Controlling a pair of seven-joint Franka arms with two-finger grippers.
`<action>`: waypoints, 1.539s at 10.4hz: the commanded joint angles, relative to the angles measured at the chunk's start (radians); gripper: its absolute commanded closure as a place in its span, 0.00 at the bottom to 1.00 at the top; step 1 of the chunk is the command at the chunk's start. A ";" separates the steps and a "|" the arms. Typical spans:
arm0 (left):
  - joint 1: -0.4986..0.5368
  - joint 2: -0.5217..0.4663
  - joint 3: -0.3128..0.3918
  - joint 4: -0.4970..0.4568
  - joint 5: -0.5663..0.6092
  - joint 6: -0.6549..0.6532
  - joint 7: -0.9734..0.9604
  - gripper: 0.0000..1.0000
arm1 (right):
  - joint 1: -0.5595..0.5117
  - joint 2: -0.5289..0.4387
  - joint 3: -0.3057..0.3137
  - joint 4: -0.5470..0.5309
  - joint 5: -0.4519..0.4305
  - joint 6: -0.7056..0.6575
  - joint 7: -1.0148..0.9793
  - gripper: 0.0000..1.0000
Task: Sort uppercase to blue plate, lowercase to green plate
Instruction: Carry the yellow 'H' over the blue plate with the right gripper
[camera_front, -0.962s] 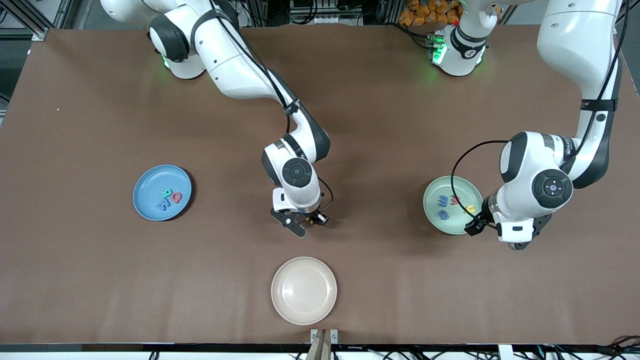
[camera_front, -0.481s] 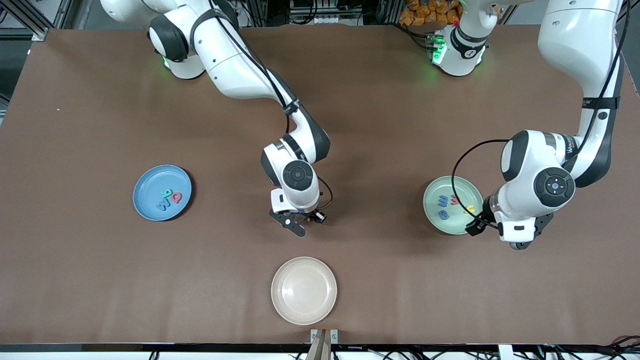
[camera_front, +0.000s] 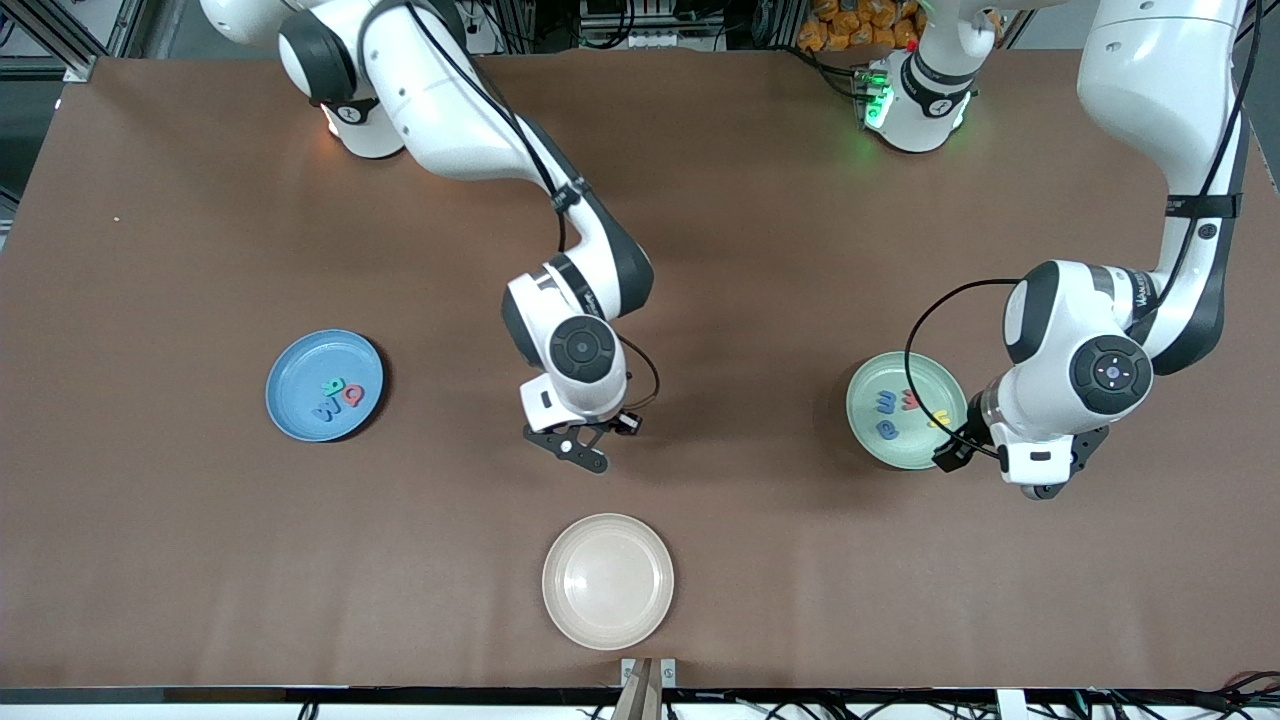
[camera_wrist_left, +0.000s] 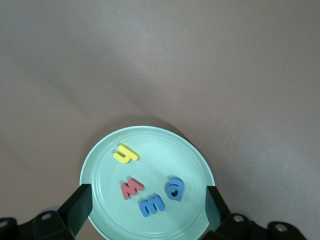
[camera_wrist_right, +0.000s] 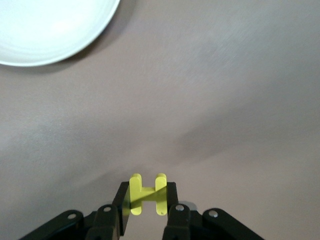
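My right gripper (camera_front: 590, 455) hangs over the bare table middle, shut on the yellow H (camera_wrist_right: 148, 194), which stands upright between its fingers (camera_wrist_right: 120, 202). The blue plate (camera_front: 290, 400) toward the right arm's end holds a teal R (camera_front: 331, 385), a red Q (camera_front: 353, 397) and a blue W (camera_front: 325, 410). The green plate (camera_front: 860, 420) holds a blue m (camera_wrist_left: 152, 204), a blue a (camera_wrist_left: 175, 188), a red w shape (camera_wrist_left: 132, 188) and a yellow h (camera_wrist_left: 125, 154). My left gripper (camera_front: 1040, 485) hovers open beside the green plate, nothing in it.
A beige plate (camera_front: 608, 581) with nothing in it sits near the table's front edge, nearer to the front camera than my right gripper. Its rim (camera_wrist_right: 50, 25) shows in the right wrist view. Brown table surface lies between the plates.
My right arm has shifted a little toward the blue plate's end with the yellow H still gripped. The left arm has barely moved.
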 joint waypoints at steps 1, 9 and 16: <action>0.009 -0.016 -0.004 -0.008 0.038 -0.018 0.006 0.00 | -0.018 -0.073 -0.046 -0.031 -0.007 -0.125 -0.147 1.00; 0.006 -0.012 -0.004 -0.005 0.042 -0.016 0.007 0.00 | -0.192 -0.444 -0.132 -0.556 -0.048 -0.004 -0.754 1.00; 0.020 0.008 -0.001 -0.005 0.070 -0.002 0.026 0.00 | -0.401 -0.541 -0.047 -0.864 -0.053 0.305 -1.060 1.00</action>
